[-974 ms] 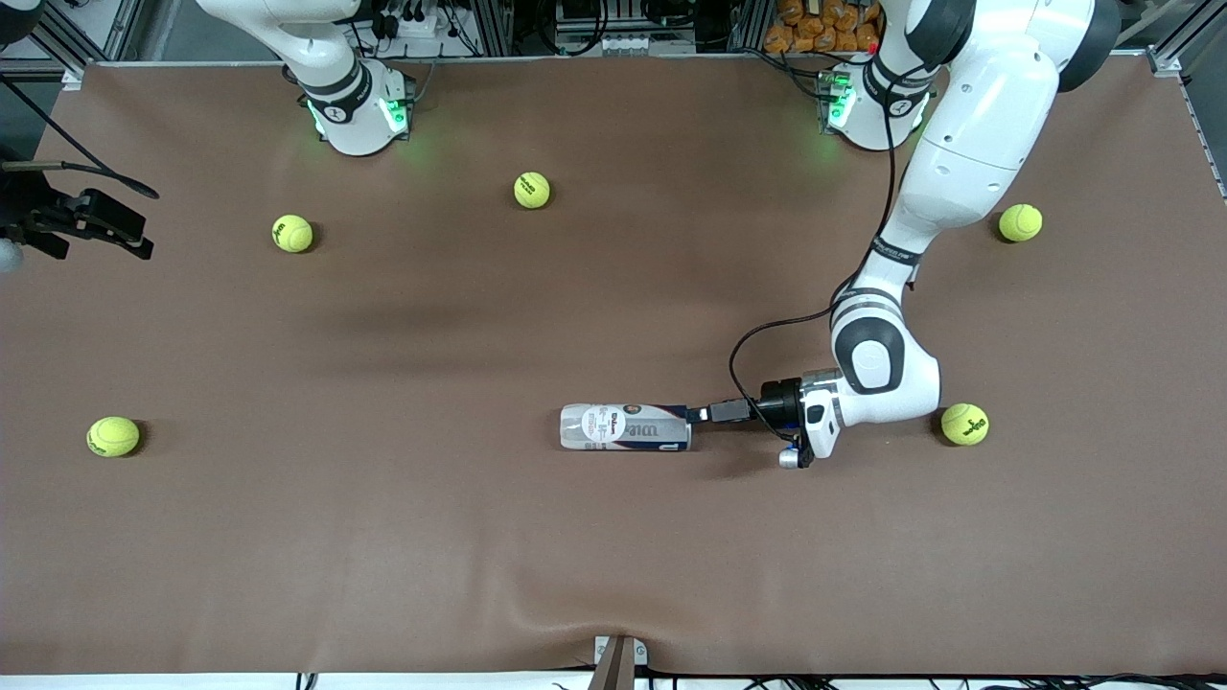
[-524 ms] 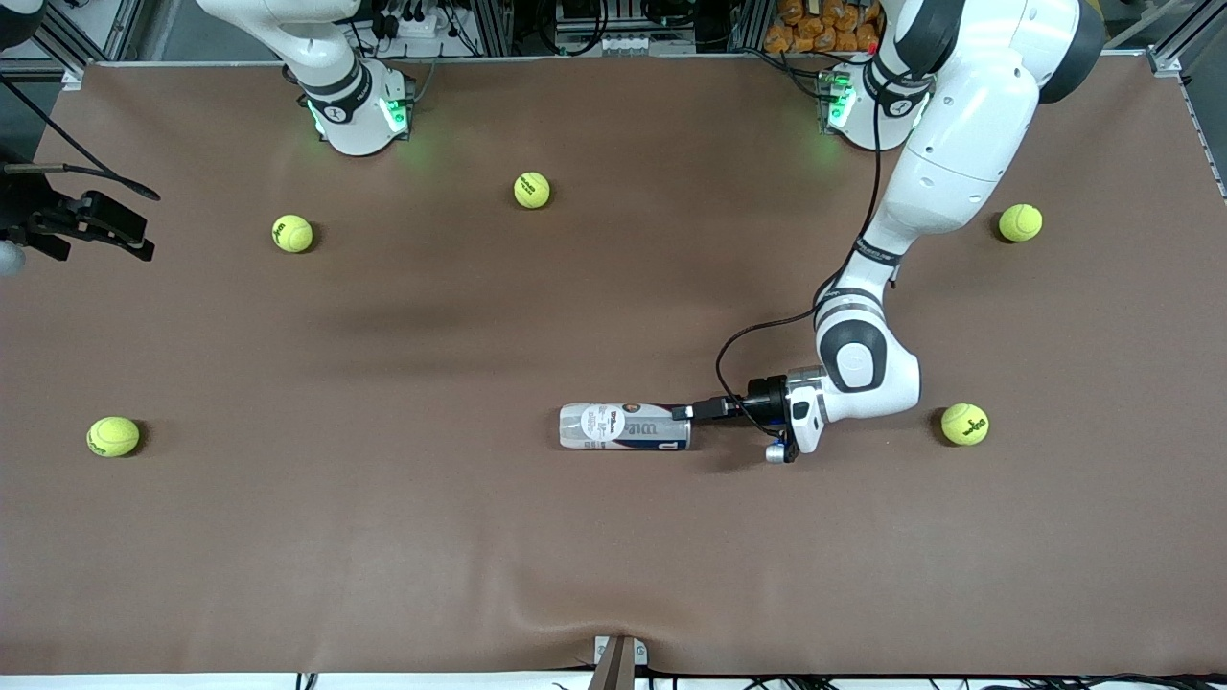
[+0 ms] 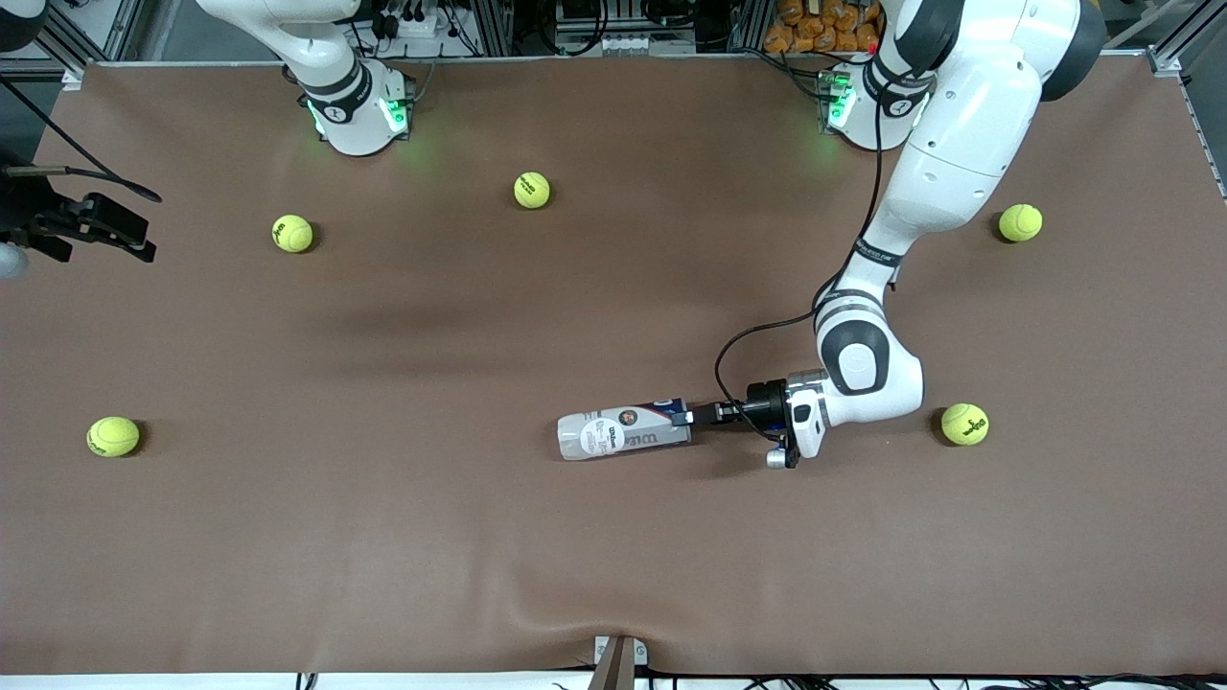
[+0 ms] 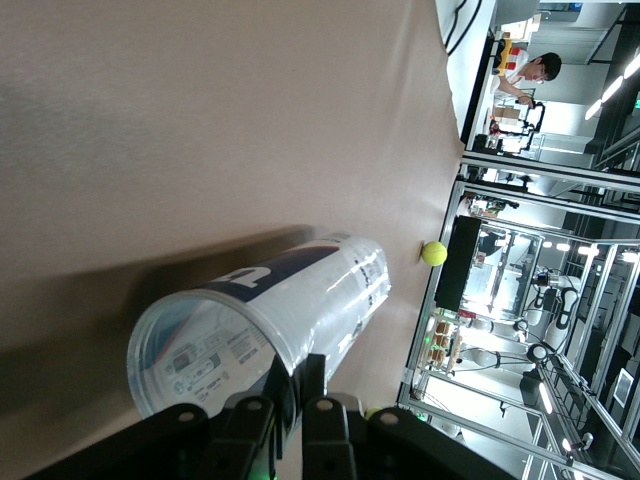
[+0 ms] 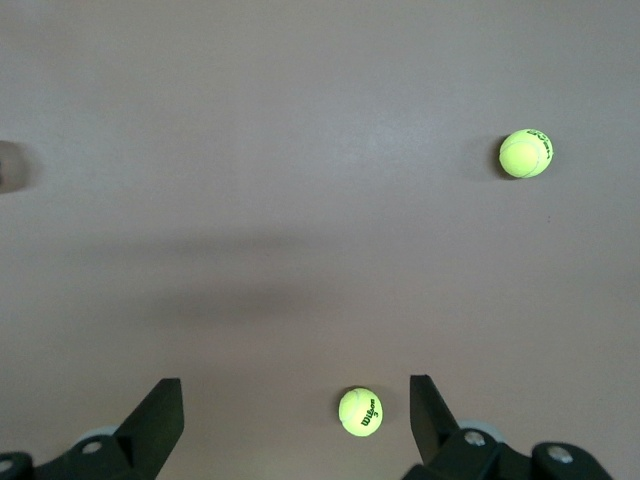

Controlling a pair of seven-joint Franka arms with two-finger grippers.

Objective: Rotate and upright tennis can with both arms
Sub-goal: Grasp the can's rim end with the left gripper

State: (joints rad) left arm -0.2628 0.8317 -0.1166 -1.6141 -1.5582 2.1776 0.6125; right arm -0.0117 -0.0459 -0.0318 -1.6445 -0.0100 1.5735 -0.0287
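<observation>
The tennis can [image 3: 623, 433] lies on its side near the table's middle, slightly slanted. It is a clear tube with a white, navy and red label. My left gripper [image 3: 682, 418] is shut on the can's rim at the end toward the left arm's end of the table. In the left wrist view the fingers [image 4: 316, 385] pinch the wall of the can [image 4: 290, 300] at its open mouth. My right gripper [image 3: 134, 235] waits open and empty above the right arm's end of the table, and shows open in the right wrist view [image 5: 292, 405].
Several tennis balls lie scattered on the brown table: one [image 3: 964, 424] close to the left arm's wrist, one [image 3: 1020, 222] farther back, others [image 3: 532, 190], [image 3: 292, 233], [image 3: 113, 436]. Two balls [image 5: 360, 411], [image 5: 525, 153] lie under the right gripper.
My left gripper moved in onto the can's rim and closed on it. The can has since rolled about its axis and slanted, its free end shifted toward the front camera.
</observation>
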